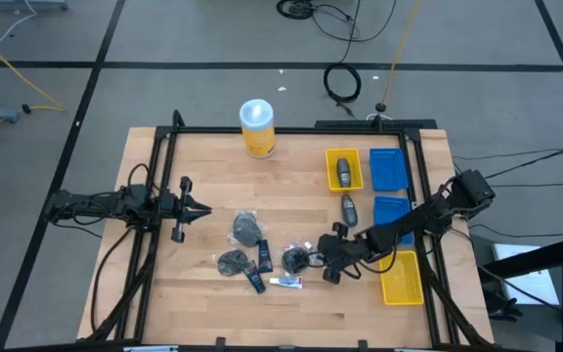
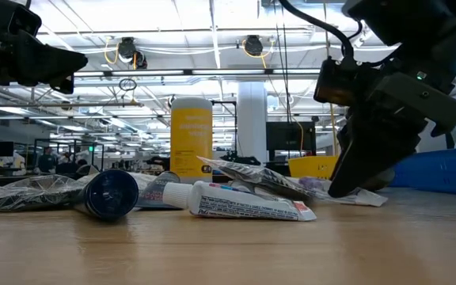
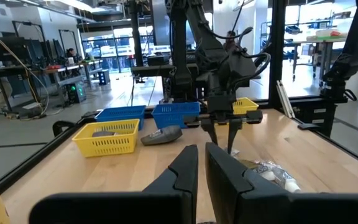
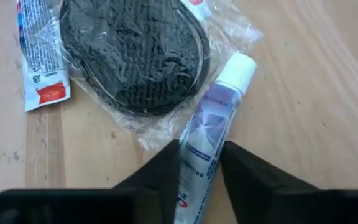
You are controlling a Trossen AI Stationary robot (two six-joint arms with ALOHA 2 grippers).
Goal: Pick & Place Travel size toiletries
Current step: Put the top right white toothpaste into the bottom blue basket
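Observation:
Several small toiletries lie flat on the wooden table: dark grey pouches in clear wrap [image 1: 247, 228] [image 1: 233, 262] [image 1: 294, 259], two dark-blue bottles [image 1: 262, 256] [image 1: 254, 282] and a white tube [image 1: 284, 282]. A grey oval piece [image 1: 348, 208] lies beside the trays, and another lies in a yellow tray [image 1: 344, 168]. My right gripper [image 4: 201, 168] points down beside the right-hand pouch [image 4: 135, 56], closing on a thin white-and-lilac tube [image 4: 213, 118]. My left gripper [image 1: 203, 207] hovers shut at the table's left, holding nothing. My right gripper has the thin tube between its two fingers, not yet pinched, at the tail half [image 4: 197, 168], away from the white cap [image 4: 241, 65]. The fingers come from above, pointing down, and lie across the tube. The tube lies flat on the table, its side against the pouch's clear wrap.
A tall yellow canister [image 1: 257, 127] stands near the far edge. Two blue trays [image 1: 389, 168] [image 1: 391, 210] and a second yellow tray [image 1: 402, 277] line the right side. A printed toothpaste tube [image 4: 39, 56] lies past the pouch. A black frame borders the table.

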